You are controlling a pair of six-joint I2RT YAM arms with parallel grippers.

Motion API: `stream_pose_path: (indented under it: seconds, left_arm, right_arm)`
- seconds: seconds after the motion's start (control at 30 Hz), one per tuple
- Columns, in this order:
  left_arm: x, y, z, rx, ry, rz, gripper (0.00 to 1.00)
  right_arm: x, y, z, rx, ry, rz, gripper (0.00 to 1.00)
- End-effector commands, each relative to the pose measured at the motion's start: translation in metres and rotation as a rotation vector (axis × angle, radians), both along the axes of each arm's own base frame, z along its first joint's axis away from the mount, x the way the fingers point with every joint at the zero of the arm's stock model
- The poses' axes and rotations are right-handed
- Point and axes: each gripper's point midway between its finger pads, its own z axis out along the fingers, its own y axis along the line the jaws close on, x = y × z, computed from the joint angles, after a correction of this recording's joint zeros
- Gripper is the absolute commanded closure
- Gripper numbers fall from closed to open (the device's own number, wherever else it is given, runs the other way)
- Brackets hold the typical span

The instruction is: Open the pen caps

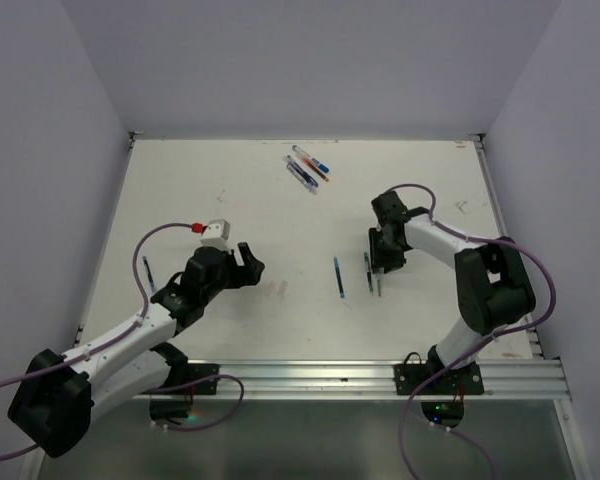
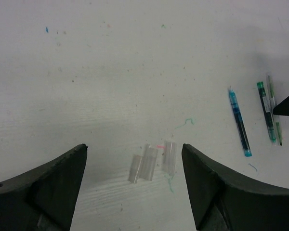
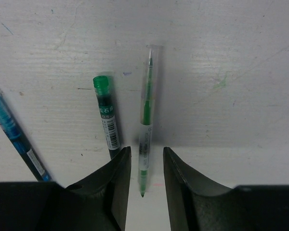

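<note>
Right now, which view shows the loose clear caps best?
Left wrist: the three clear caps appear close-up, each separately visible. Top external is too distant to make them out; right wrist does not show them at all.

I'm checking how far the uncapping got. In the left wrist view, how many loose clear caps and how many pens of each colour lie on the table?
clear caps: 3
blue pen: 1
green pens: 2
Total: 6
</note>
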Motion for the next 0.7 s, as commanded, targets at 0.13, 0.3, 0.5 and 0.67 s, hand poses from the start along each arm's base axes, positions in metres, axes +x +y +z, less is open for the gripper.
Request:
stream_pose_path:
  seconds: [0.13,0.3,0.5,0.67]
  left_arm:
    - [0.016,0.033,0.045,0.137,-0.045,0.103,0.13]
    - [0.025,0.074,0.052,0.271,-0.012,0.194,0.1]
    - [0.033,0.129,0.04,0.318,0.078,0.361,0.1]
    - [0.036,0.166,0.026,0.277,0.167,0.542,0.08]
  right_arm:
    - [0.009,0.002,0.048,0.013,-0.153,0.004,0.58]
    - [-0.001,0.019,0.08,0.073,-0.231,0.066,0.56]
    - [-0.021,0.055,0.105,0.212,-0.301,0.188,0.54]
    - [-0.04,0.084,0.121,0.362,-0.322,0.285,0.53]
